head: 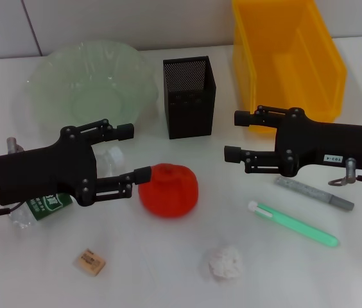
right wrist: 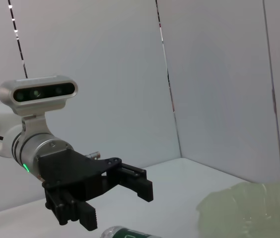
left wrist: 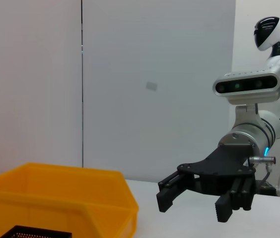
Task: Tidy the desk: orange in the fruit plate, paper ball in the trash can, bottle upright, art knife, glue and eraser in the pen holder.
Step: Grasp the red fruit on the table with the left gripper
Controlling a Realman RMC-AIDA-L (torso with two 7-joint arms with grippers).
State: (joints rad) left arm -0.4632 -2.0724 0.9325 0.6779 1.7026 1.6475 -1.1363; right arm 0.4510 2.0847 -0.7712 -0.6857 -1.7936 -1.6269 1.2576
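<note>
The orange lies mid-table, just right of my open left gripper, which hovers over the lying bottle. My right gripper hangs open in front of the yellow trash can, above the grey art knife and the green glue stick. Near the front lie the paper ball and the eraser. The black mesh pen holder stands at the back centre, with the green glass fruit plate to its left. The left wrist view shows the right gripper open; the right wrist view shows the left gripper open.
A white wall runs behind the table. In the left wrist view, the trash can and the pen holder's rim sit at the picture's edge. The right wrist view catches the bottle and the plate.
</note>
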